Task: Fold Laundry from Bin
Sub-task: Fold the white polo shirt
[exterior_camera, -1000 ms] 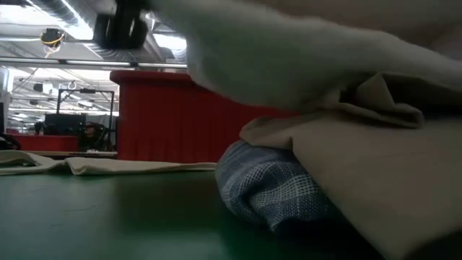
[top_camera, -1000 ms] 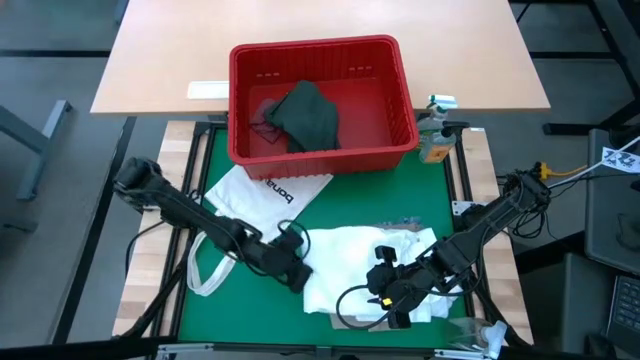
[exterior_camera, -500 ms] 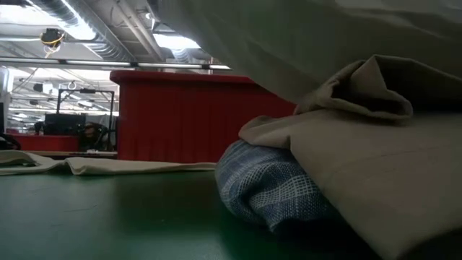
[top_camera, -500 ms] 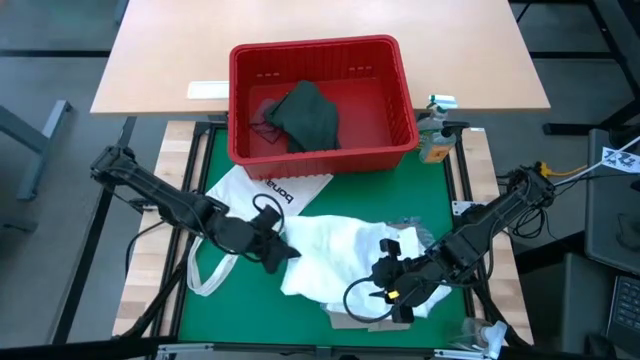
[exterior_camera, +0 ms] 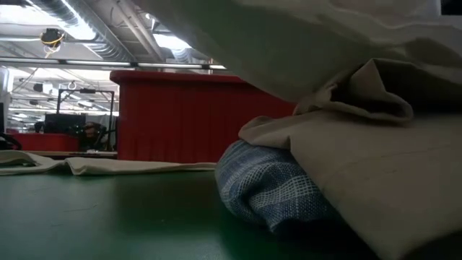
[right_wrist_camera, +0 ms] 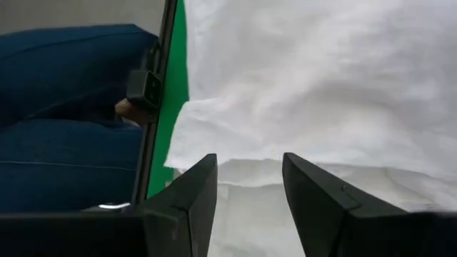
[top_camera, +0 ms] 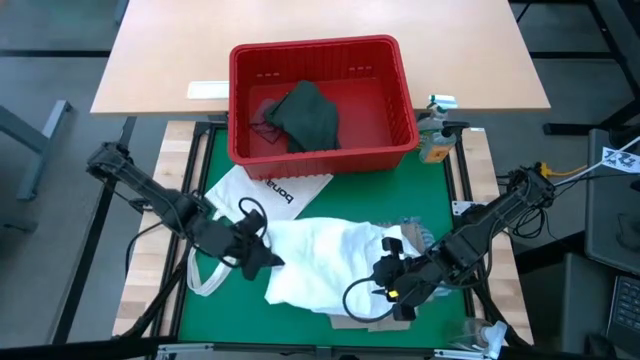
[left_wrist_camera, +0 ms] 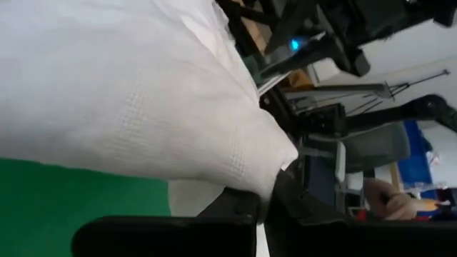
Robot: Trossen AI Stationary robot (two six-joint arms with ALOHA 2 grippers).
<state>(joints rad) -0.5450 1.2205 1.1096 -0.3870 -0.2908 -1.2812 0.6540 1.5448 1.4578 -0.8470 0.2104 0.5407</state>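
Laundry, here a large white soft cotton shirt (top_camera: 325,265), is seen spread across the near half of the green-topped table (top_camera: 420,195), lying over a tan shirt (exterior_camera: 390,170) and a blue-striped cloth (exterior_camera: 271,191), which show beneath it in the low view. The left tool (top_camera: 262,252) is pressed together on the shirt's left edge, a fold of white fabric being pinched between its fingers (left_wrist_camera: 243,203) in the left wrist view. The right tool (top_camera: 390,285) is held at the shirt's right side, fingers (right_wrist_camera: 193,193) spread with fabric lying just past them; no grip there can be made out. A white tote bag with black lettering (top_camera: 265,190) is lying just beside the left arm, its long strap (top_camera: 205,275) looping near the pinched edge. The red rectangular plastic bin (top_camera: 320,100) is standing at the far side of the table, a dark green-grey top (top_camera: 305,115) left inside it.

The step in hand is judged to be the drawing-out of the white shirt for folding. It would be done best with the pinched edge carried low and level, so that the garments underneath are not dragged along, and with the far side pinned or gripped by the right tool before any fold is laid. The tote strap should be kept clear of the left tool, a snag there being the likeliest fault.
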